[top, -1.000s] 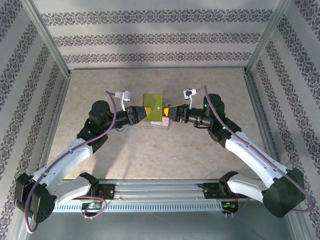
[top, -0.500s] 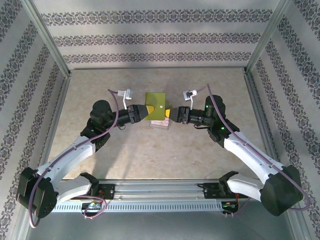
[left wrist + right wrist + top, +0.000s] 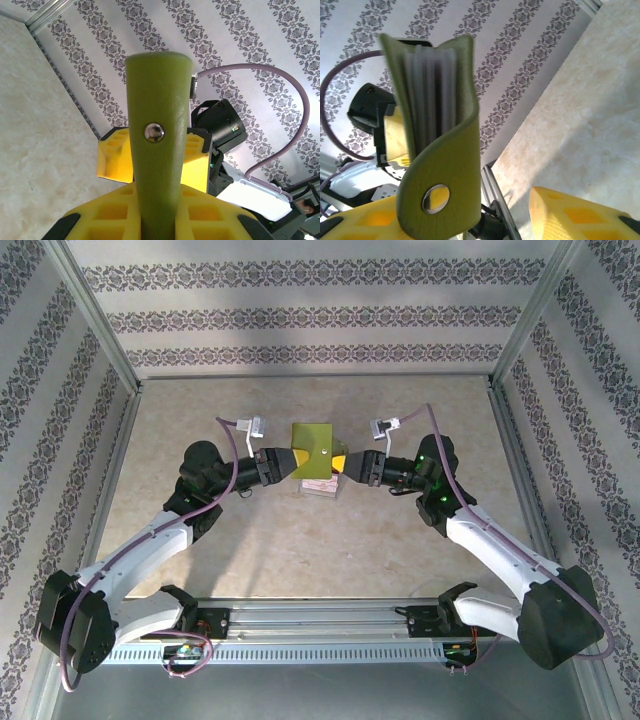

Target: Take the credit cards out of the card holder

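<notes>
1. Card holder (image 3: 312, 448): olive-green, folded, held up in the air over the middle of the table (image 3: 420, 540), between the two arms.
2. From above it reads as a flat green square with a small metal dot near its right edge. It sits directly over a clear tray (image 3: 320, 490) lying on the table.
3. Left wrist view: holder seen edge-on, a narrow upright green strip with a rounded top and a round metal snap stud (image 3: 154, 132) on its face.
4. Right wrist view: the covers gape slightly at the top, with grey inner pockets (image 3: 427, 90) stacked between them. Cannot tell cards from pocket leaves. A lower flap carries a second metal snap (image 3: 436, 198).
5. Left gripper (image 3: 290, 462): clenched on the holder's lower edge, yellow fingers pressed to both sides of it in its own wrist view.
6. Right gripper (image 3: 340, 462): jaws parted about halfway, at the holder's right side. One yellow finger (image 3: 370, 217) lies just behind the snap flap; the other finger (image 3: 575, 215) stands well apart from the holder with bare table showing between. Cannot tell whether the near finger touches the flap.
</notes>
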Available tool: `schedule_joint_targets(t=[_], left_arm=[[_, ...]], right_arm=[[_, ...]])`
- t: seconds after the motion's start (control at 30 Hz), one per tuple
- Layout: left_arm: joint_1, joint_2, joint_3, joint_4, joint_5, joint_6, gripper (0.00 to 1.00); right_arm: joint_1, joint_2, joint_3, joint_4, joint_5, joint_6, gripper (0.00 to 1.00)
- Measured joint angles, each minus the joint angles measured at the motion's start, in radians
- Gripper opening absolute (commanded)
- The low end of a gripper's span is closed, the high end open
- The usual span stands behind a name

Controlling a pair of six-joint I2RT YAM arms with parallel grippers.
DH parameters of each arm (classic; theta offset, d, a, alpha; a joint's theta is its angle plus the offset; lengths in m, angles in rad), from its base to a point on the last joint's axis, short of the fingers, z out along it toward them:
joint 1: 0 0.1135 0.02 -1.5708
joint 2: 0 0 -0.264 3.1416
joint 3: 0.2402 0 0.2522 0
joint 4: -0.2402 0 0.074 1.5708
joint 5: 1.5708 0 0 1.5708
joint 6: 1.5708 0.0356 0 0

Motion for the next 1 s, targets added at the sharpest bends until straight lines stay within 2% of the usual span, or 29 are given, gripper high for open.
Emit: schedule_joint_targets(t=[0.2,0.47,0.63,1.0], left_arm=[[0.0,0.016,0.0,0.034,0.01,-0.023,0.0],[0.0,0.039,0.0,0.06,0.01,-0.045,0.0],[0.0,0.039,0.0,0.07,0.01,-0.045,0.0],[0.0,0.043,0.0,0.079,0.026,-0.053,0.0]], right_arm=[[0.0,0.003,0.0,0.053,-0.018,0.032,0.52],[0.001,0.023,0.0,0.085,-0.025,0.056,0.37],[0.0,0.023,-0.003,0.098,-0.025,0.056,0.37],[-0.02,-0.004,-0.03,0.104,-0.032,0.074,0.3]])
